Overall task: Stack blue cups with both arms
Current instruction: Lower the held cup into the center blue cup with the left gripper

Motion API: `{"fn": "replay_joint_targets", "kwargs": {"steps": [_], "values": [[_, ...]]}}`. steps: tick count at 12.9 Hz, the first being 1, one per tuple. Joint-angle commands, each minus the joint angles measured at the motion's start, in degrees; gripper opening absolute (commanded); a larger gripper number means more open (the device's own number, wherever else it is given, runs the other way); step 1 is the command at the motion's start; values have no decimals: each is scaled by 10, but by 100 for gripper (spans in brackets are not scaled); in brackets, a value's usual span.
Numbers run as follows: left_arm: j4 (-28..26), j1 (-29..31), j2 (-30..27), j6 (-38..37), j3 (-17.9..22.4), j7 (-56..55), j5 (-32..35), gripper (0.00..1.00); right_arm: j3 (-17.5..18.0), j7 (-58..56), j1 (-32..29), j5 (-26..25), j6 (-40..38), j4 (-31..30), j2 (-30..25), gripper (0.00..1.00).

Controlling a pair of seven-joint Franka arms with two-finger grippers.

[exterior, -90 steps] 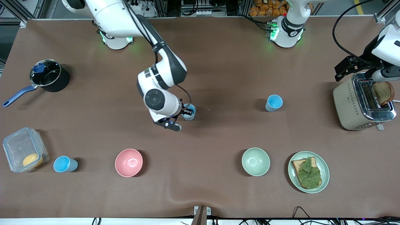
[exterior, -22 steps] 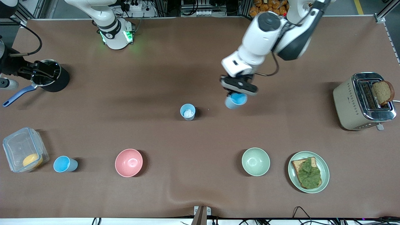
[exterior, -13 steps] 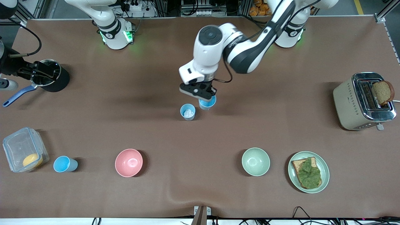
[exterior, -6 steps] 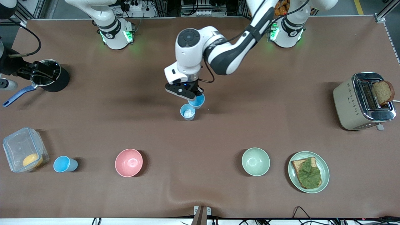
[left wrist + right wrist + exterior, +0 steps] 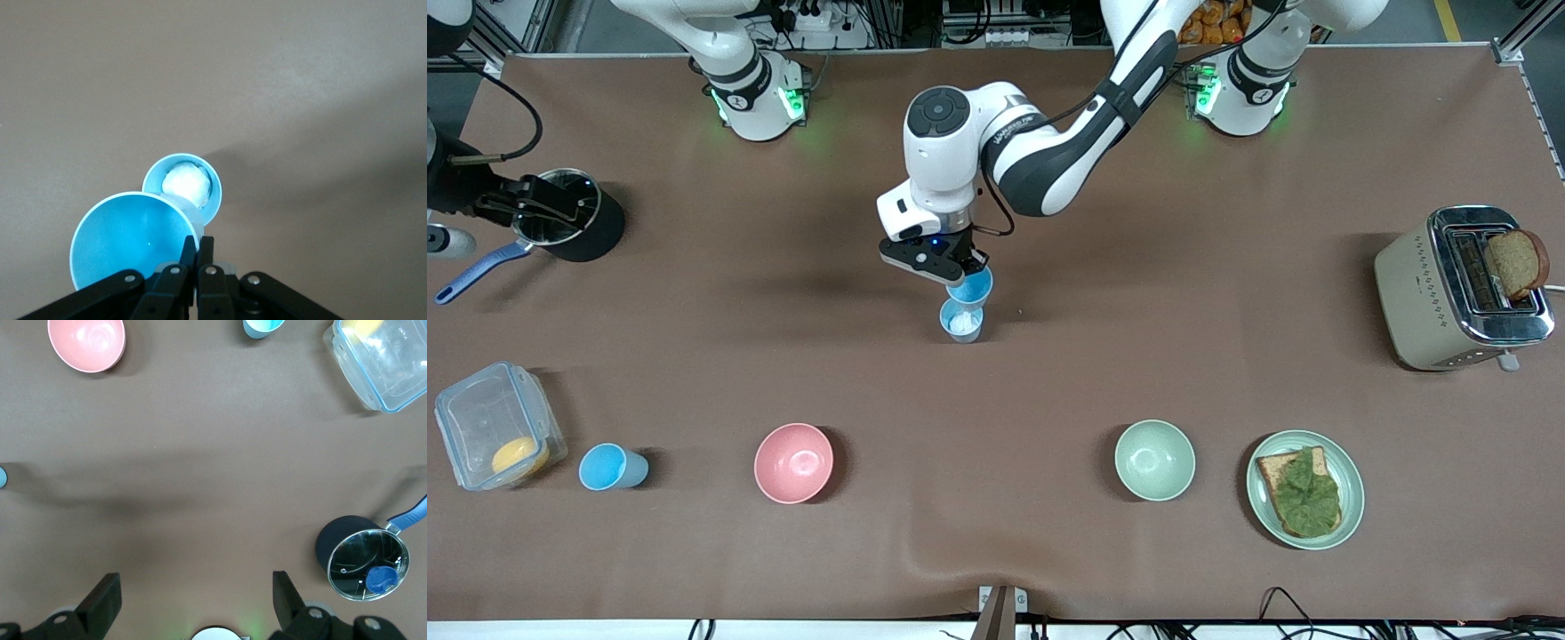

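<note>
A cup (image 5: 970, 286) is pinched by your left gripper (image 5: 959, 271) over another cup (image 5: 961, 322); your right gripper (image 5: 193, 603) waits wide.

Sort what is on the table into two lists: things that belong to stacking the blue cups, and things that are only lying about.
Belonging to the job:
- held blue cup, in the shut left gripper
- blue cup with a whitish patch inside
- third blue cup, beside the plastic container
- right gripper, open over the saucepan

Lying about:
- pink bowl
- pale green bowl
- plate of toast
- toaster
</note>
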Motion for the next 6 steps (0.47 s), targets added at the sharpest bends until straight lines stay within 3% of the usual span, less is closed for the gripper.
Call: {"fn": "replay_joint_targets", "kwargs": {"steps": [1, 6], "values": [[28, -10, 18, 17, 15, -12, 10, 0, 12, 3, -15, -5, -3, -1, -1, 100], [29, -29, 36, 48, 38, -17, 10, 0, 12, 2, -16, -5, -3, -2, -1, 100]]}}
